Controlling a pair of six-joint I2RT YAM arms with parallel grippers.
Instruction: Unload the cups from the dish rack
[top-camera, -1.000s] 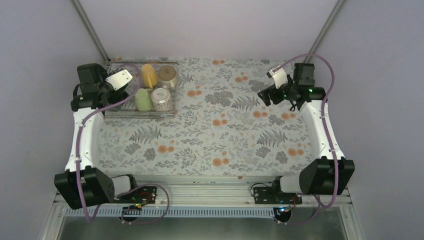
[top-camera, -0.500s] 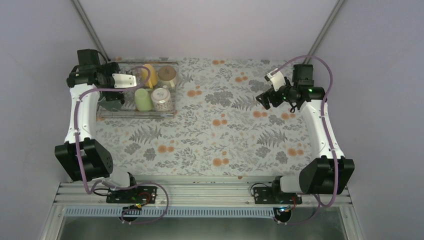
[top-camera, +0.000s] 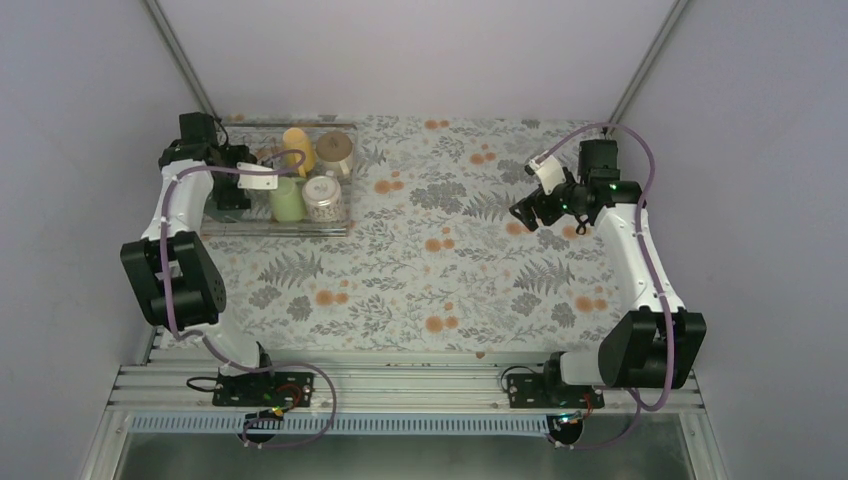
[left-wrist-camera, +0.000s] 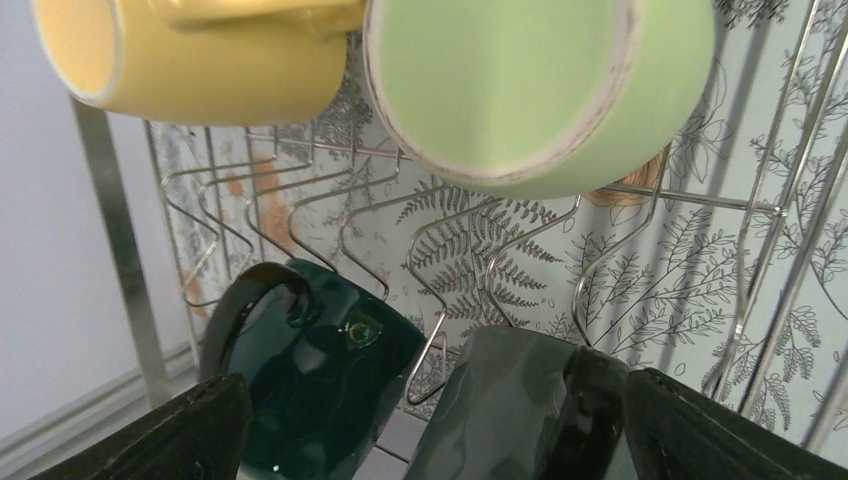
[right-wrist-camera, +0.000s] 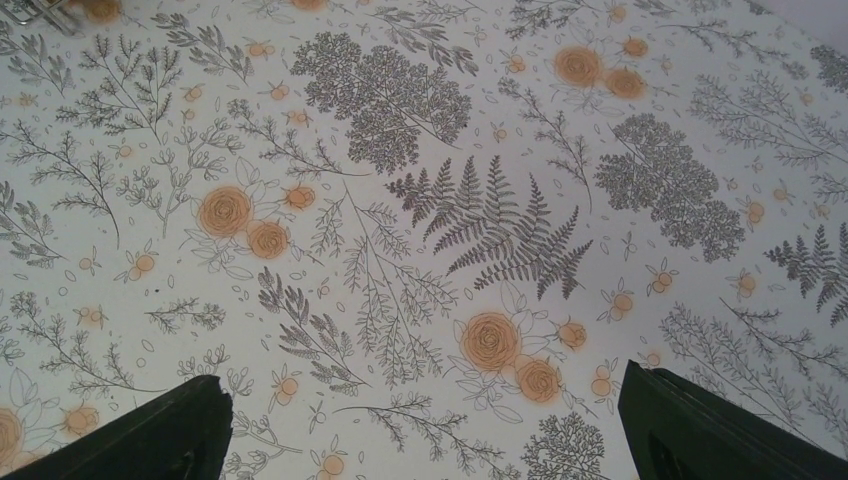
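The dish rack (top-camera: 240, 229) stands at the table's far left. In it are a yellow mug (top-camera: 297, 146), a cream-white mug (top-camera: 335, 152), a pale green mug (top-camera: 287, 200) and a patterned mug (top-camera: 323, 198). My left gripper (top-camera: 233, 196) hangs over the rack's left part and hides the dark green mugs there. In the left wrist view the gripper (left-wrist-camera: 435, 445) is open, with two dark green mugs (left-wrist-camera: 320, 375) lying below its fingers on the rack bars (left-wrist-camera: 450, 250). The yellow mug (left-wrist-camera: 200, 60) and pale green mug (left-wrist-camera: 540, 90) lie beyond. My right gripper (top-camera: 525, 210) (right-wrist-camera: 425, 430) is open and empty above the cloth.
A floral tablecloth (top-camera: 440, 270) covers the table. Grey walls and two slanted metal posts (top-camera: 180, 60) close in the back corners. The left wall is close behind the rack.
My left arm has swung round and brought its gripper down over the rack's left part, above the dark green mugs. My right gripper has shifted slightly towards the near edge and down.
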